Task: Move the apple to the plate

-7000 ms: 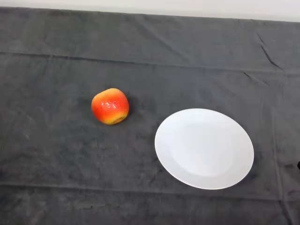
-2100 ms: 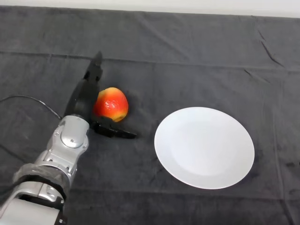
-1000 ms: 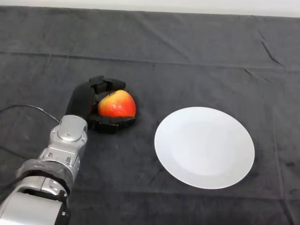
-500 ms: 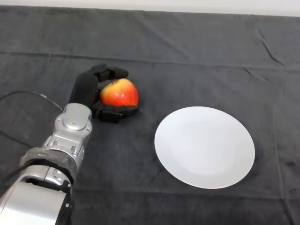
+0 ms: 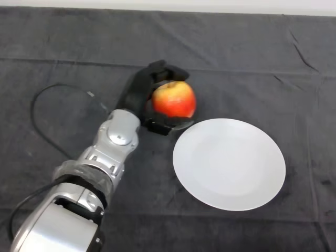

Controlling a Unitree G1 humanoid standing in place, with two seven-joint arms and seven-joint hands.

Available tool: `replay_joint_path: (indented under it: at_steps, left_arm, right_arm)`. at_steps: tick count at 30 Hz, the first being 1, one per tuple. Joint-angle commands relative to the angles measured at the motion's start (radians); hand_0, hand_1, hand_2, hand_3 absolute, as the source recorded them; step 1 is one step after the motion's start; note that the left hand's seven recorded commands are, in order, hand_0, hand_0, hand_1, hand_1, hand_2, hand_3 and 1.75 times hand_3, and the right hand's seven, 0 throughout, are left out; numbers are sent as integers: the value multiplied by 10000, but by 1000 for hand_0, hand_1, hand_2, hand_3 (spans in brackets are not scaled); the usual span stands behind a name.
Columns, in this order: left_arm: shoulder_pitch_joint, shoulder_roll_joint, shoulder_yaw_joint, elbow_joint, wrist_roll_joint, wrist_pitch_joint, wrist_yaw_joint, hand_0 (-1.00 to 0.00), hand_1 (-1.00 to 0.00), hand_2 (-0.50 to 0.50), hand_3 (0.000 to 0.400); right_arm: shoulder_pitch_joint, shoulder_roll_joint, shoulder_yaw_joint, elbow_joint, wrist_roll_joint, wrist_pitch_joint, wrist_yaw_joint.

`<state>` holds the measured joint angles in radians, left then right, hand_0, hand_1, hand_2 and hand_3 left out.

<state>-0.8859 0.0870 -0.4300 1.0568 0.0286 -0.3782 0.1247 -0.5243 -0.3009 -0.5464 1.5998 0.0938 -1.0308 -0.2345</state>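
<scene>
Apple (image 5: 175, 99) roundish, stem end facing up; left hand (image 5: 140, 90) fingers curled round it, near plate (image 5: 229, 165) rim.

A silver-grey arm of rounded, glossy metal segments, with a grey fabric band around it, ends in a matte black robot hand (image 5: 140, 90) with thick fingers.
</scene>
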Motion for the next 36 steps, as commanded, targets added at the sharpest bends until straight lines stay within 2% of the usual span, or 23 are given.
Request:
replay_joint_path:
  at_steps: [1, 13, 19, 31, 32, 33, 34, 35, 36]
  left_arm:
    - [315, 91, -421, -473, -177, -187, -39, -1000, -1000, 0, 400]
    - [767, 341, -2654, -1681, -1071, 61, 233, -1000, -1000, 0, 400]
    - [780, 402, -3450, -1787, -1391, 104, 398, -1000, -1000, 0, 400]
    - [673, 377, -4801, -1623, -1646, 166, 937, -1000, -1000, 0, 400]
    - [666, 375, -4914, -1606, -1665, 170, 980, -1000, -820, -90, 400]
    - [669, 373, -5011, -1591, -1678, 171, 1020, -1000, -702, -149, 400]
    - [674, 371, -5118, -1576, -1694, 170, 1061, -949, -545, -202, 380]
    - [676, 371, -5215, -1562, -1713, 171, 1092, -804, -361, -222, 322]
    - [674, 373, -5302, -1547, -1734, 173, 1113, -620, -71, -275, 248]
  right_arm:
    - [1115, 811, -112, 960, 18, 975, -23]
    - [1120, 813, -107, 944, 21, 986, -24]
    - [1121, 814, -105, 943, 24, 987, -23]
    - [1117, 812, -105, 954, 24, 980, -24]
    - [1116, 812, -105, 956, 24, 978, -24]
    - [1116, 811, -105, 957, 23, 977, -24]
    - [1115, 811, -106, 959, 23, 976, -24]
    - [1115, 811, -106, 961, 23, 975, -24]
    - [1114, 811, -107, 962, 22, 974, -24]
